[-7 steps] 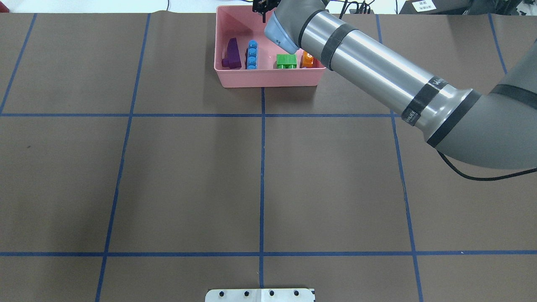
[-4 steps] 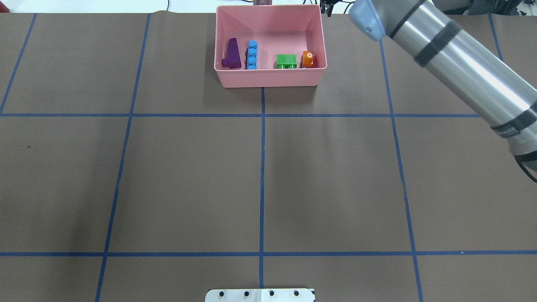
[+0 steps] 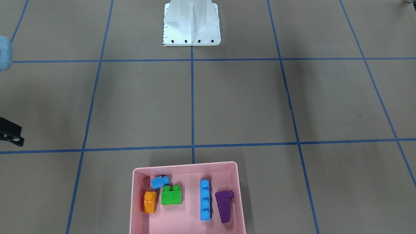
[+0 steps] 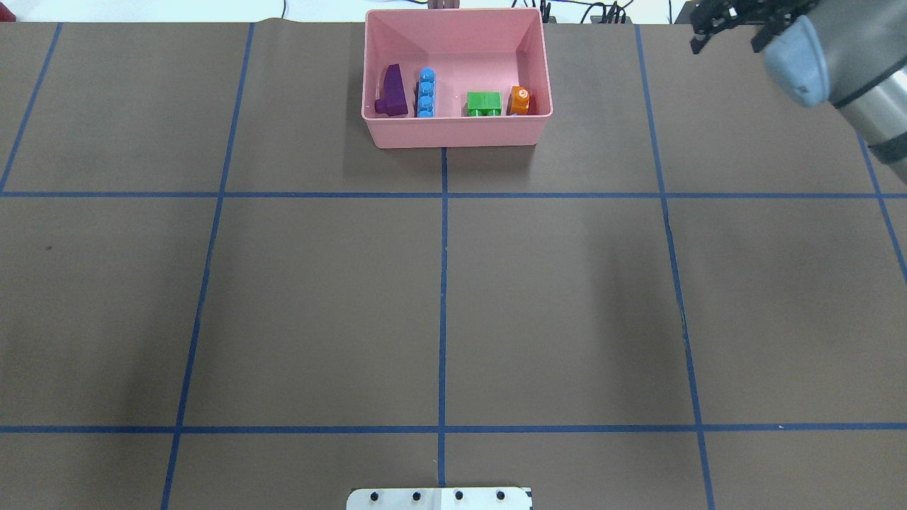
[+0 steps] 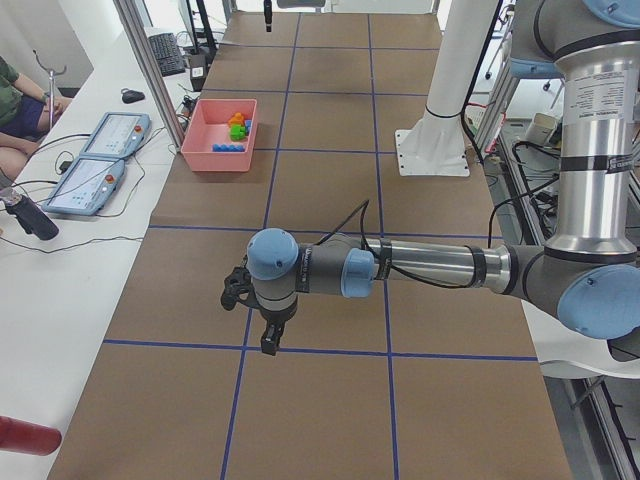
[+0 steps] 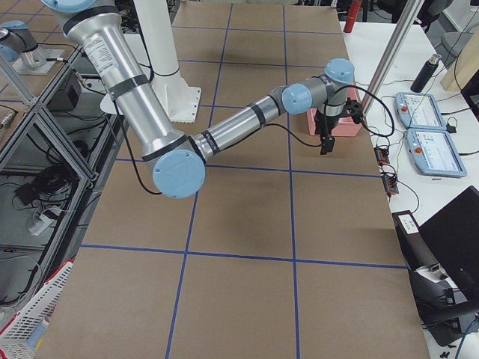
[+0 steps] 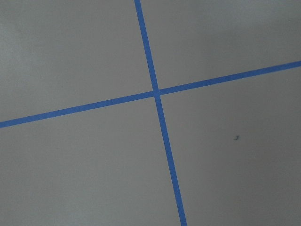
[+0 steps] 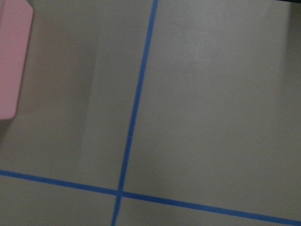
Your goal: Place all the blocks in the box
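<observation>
The pink box [image 3: 185,164] [image 4: 457,133] stands at the table's far middle edge. Inside lie the orange sloped block [image 3: 150,201], the small light-blue cube [image 3: 160,182], the green brick [image 3: 171,195], the long light-blue bar [image 3: 205,200] and the purple sloped block [image 3: 224,206]. My right gripper [image 4: 728,41] hangs well to the right of the box, open and holding nothing. My left gripper [image 5: 262,335] shows only in the exterior left view, low over bare table far from the box; it is open and holding nothing.
The white base plate [image 4: 439,498] sits at the near middle edge. Blue tape lines grid the brown table. A side bench with tablets [image 5: 95,170] and a seated person runs beyond the table's far edge.
My right arm has swung from over the box to the right, away from it. The box and its blocks have not moved.
</observation>
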Controlling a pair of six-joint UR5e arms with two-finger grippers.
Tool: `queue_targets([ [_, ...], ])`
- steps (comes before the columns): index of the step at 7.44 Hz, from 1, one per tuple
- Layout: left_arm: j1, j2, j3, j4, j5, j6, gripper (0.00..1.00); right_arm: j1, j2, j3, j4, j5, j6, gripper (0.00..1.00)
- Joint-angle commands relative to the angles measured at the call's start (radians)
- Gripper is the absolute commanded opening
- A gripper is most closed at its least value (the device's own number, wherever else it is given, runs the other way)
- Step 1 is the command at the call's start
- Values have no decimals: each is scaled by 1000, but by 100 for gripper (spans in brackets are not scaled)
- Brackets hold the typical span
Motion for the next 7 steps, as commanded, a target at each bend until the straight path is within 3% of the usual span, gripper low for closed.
queue_targets([
  [1, -6, 10, -1, 2, 17, 5, 100, 101, -230, 104, -38, 1, -264, 99],
  [3, -16, 13, -2, -2, 16, 5, 100, 185, -374, 137, -29, 2, -420, 99],
  [5, -18, 52, -5, -19, 16, 1, 100, 257, -553, 211, -29, -4, -417, 100],
  [7, -18, 59, -45, -13, 8, 2, 100, 270, -614, 243, -29, -6, -411, 100],
])
